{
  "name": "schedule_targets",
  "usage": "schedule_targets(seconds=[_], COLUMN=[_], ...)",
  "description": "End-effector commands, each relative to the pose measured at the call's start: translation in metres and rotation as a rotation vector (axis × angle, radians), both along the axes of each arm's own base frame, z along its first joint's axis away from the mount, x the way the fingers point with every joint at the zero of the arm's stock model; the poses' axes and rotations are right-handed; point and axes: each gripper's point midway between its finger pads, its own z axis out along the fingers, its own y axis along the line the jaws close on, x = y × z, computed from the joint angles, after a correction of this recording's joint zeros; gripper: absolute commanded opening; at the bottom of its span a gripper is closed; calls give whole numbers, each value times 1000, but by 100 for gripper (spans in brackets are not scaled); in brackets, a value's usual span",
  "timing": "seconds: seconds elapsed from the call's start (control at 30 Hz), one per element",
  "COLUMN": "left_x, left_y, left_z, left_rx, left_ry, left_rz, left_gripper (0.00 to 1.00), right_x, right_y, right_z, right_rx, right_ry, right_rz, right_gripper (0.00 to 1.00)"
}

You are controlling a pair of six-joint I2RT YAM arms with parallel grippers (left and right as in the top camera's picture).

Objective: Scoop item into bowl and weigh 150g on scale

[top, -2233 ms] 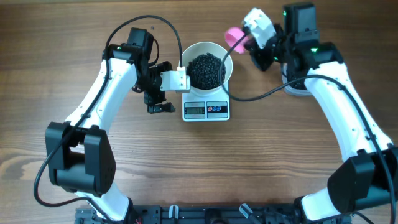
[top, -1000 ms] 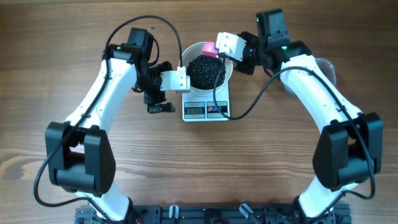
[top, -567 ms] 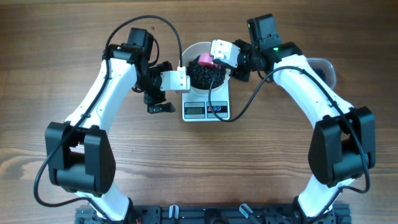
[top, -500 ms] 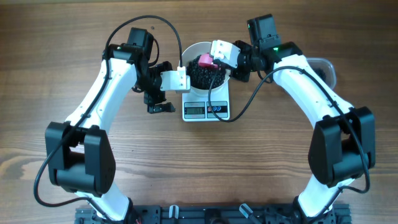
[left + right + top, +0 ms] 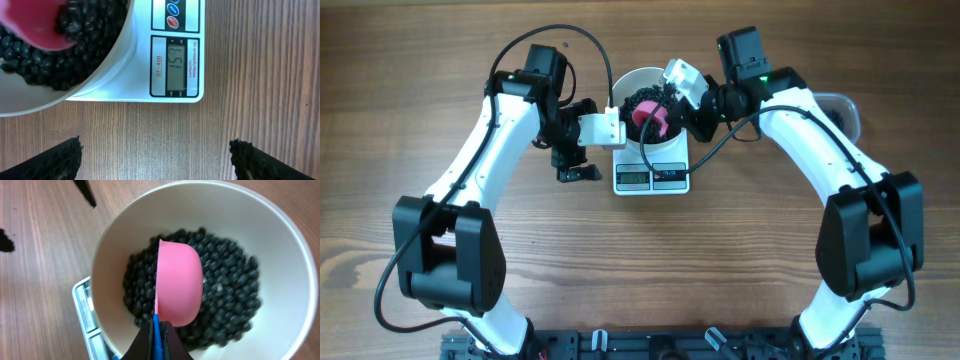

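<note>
Right arm has swung in since a second ago: the scoop was up at the far rim of the bowl, now it's out over the middle, and my left arm hasn't budged. My right gripper (image 5: 156, 341) is pinched shut on the thin handle of the pink scoop (image 5: 179, 285), which is turned on its side with its rounded back showing to the wrist camera, down against the black beans (image 5: 227, 275). My left gripper (image 5: 156, 159) is spread as wide as it goes with nothing in it, hovering over bare wood just to the left of the scale (image 5: 145, 85). The beans sit as a dark pile in the bottom of the white bowl (image 5: 120, 245), and the bowl sits on the scale, covering most of its top so only the front strip with the display and three buttons sticks out. The display looks like it reads 157, though the digits sit sideways in the left wrist view. The scale is toward the far edge of the bench (image 5: 650, 260), roughly midway between its left and right edges. A clear tub (image 5: 842, 106) peeks out behind my right arm, nearer the right edge.
</note>
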Motion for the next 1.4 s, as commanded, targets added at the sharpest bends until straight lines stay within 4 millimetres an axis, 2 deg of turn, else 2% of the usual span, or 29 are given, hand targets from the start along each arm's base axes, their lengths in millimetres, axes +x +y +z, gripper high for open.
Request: schedule_targets(seconds=[0.0, 0.07, 0.27, 0.33, 0.57, 0.97, 1.1, 1.23, 1.37], left_x=[-1, -1, -1, -1, -1, -1, -1, -1, -1], left_y=[-5, -5, -5, -5, -5, -5, -5, -5, -5], left_z=[2, 2, 2, 2, 2, 2, 2, 2, 2], left_rx=[-26, -26, -26, -26, -26, -26, -26, -26, -26], left_ry=[9, 9, 9, 9, 9, 9, 9, 9, 9], left_rz=[-1, -1, -1, -1, -1, -1, -1, -1, -1], left_gripper=[100, 100, 100, 100, 100, 100, 100, 100, 100], right_x=[-5, -5, -3, 1, 23, 30, 42, 54, 62], right_y=[6, 8, 13, 10, -7, -8, -11, -11, -21], right_z=[-3, 0, 30, 42, 58, 61, 60, 78, 89], right_rx=[20, 43, 273, 357, 442, 448, 417, 416, 325], right_ry=[57, 58, 154, 194, 179, 160, 86, -81, -220], right_rz=[-5, 4, -22, -42, -107, -121, -141, -82, -93], right_gripper=[4, 4, 4, 4, 4, 4, 4, 4, 5])
